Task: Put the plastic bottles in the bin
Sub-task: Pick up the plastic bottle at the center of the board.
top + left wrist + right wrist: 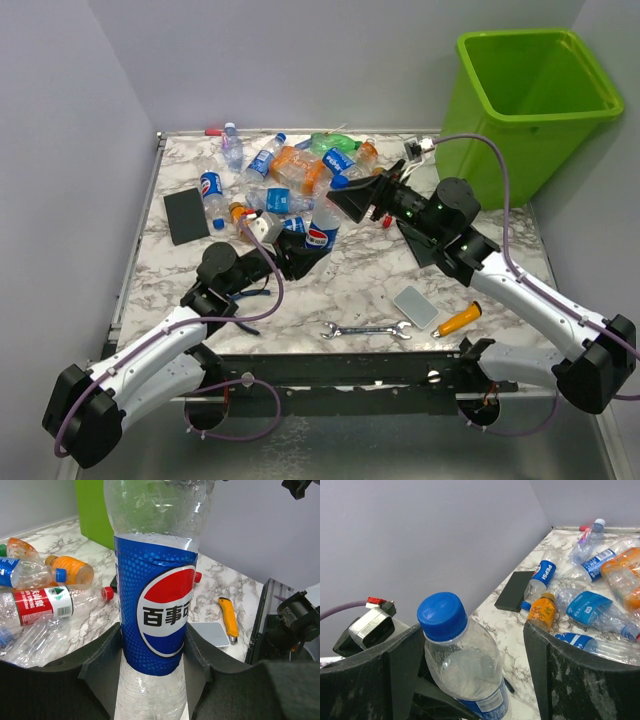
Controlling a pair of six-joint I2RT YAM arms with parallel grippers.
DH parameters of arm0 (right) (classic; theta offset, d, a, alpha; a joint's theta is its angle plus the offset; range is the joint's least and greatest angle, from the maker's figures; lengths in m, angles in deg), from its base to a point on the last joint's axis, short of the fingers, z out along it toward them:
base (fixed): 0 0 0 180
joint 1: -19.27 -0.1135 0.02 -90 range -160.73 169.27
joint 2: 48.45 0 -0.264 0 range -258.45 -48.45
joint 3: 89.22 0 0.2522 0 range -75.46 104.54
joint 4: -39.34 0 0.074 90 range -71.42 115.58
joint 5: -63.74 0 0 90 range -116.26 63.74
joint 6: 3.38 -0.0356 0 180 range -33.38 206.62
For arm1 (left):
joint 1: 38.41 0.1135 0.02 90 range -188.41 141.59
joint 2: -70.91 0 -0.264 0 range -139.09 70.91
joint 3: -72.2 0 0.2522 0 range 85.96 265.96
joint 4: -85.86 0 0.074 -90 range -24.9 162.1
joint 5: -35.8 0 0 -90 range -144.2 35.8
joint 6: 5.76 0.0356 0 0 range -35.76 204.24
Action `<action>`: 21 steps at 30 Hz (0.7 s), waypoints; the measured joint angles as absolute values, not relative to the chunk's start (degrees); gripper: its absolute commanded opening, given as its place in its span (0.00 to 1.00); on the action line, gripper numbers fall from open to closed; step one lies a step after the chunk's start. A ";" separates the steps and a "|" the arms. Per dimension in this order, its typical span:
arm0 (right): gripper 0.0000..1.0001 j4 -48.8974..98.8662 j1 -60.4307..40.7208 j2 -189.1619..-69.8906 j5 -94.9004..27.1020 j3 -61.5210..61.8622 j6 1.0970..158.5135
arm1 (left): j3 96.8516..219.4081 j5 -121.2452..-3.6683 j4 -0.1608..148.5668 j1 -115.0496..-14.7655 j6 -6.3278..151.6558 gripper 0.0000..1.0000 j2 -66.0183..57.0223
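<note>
— Clamping the clear blue-labelled plastic bottle [160,620] mid-table is our left gripper [152,647].
— Our right gripper [472,650] gapes around its cap; we close squarely before the left lets go.

The top camera looks down from above and behind the arm bases over the whole table [350,290] to the bin [500,165]. The left wrist camera sits close behind its jaws, the Pepsi bottle [160,615] between them filling the view, facing that bin. The right wrist camera looks beyond its jaws to the black slab [515,591], shared with the top view.
</note>
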State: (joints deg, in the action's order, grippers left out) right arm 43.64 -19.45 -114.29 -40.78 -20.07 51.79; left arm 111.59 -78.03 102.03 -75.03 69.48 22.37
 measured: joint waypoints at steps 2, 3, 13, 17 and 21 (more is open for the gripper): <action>0.77 43.62 -20.21 -115.38 -40.48 -18.76 52.25 | 111.54 -77.77 102.12 -75.07 69.52 0.31 22.44; 0.73 43.62 -20.54 -115.99 -40.30 -18.10 52.53 | 111.54 -77.75 102.25 -75.14 69.54 0.31 22.48; 0.22 45.07 -21.70 -118.42 -39.32 -16.37 53.91 | 111.26 -76.81 101.92 -75.40 69.70 0.51 22.55; 0.03 45.09 -21.66 -118.53 -39.25 -16.37 54.26 | 111.15 -76.37 101.92 -75.51 69.57 0.98 22.62; 0.01 43.34 -21.68 -118.53 -39.69 -16.37 54.28 | 111.15 -75.39 102.23 -75.84 69.54 0.99 23.56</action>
